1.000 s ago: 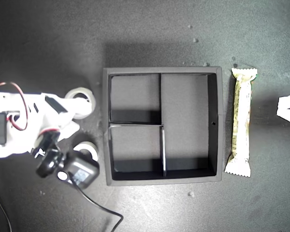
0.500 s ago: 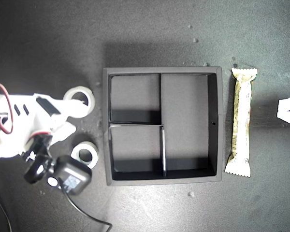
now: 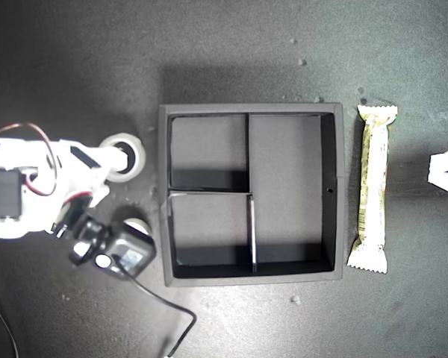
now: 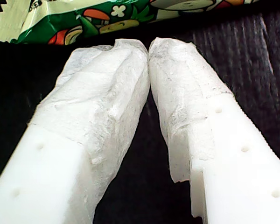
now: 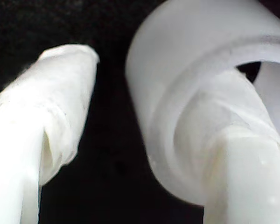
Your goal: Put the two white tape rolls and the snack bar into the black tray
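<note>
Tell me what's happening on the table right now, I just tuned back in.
My second gripper is working on one white tape roll at the exterior view's left: one finger sits inside the ring, the other outside its wall, with a gap, so it is not clamped yet. The other tape roll lies partly hidden under that arm's camera. My first gripper is shut and empty near the snack bar, which lies beside the tray at the exterior view's right. The black tray holds nothing so far.
</note>
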Available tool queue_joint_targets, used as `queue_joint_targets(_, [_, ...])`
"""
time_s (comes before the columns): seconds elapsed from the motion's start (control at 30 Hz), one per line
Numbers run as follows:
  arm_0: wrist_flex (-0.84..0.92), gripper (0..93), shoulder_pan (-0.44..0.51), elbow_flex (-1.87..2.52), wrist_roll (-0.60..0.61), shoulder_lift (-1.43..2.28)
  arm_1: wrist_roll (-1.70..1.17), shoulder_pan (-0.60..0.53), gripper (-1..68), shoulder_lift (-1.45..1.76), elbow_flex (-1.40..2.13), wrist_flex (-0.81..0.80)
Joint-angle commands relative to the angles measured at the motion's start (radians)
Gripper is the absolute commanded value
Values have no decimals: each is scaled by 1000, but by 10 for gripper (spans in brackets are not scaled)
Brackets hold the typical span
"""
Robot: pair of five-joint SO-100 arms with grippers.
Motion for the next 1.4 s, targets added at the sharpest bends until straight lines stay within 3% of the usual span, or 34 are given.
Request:
queue_joint_targets(0.0, [-11,111,-29,-61,-11,-41,-114,-25,-2,5,-54,21])
queue_joint_targets(0.17, [-8,2,-63,-48,-28,8,-230,-46,-2,-8,-173,28])
queue_joint_targets(0.53, [225,1,-72,-229,64,215,-267,34,22,-48,-339,9])
queue_joint_targets(0.67, [304,1,-75,-379,115,192,-373,21,19,-411,-604,48])
queue_joint_targets(0.77, [337,1,-78,-456,141,163,-506,2,34,-753,-854,232])
queue_joint_targets(0.87, [345,1,-81,-499,158,132,-637,-40,81,-954,-934,318])
queue_joint_targets(1.03, [348,1,-87,-578,178,54,-729,-115,205,-1155,-971,345])
queue_joint_targets(1.37, [459,1,-89,-899,209,-219,-911,-166,232,-1594,-1278,382])
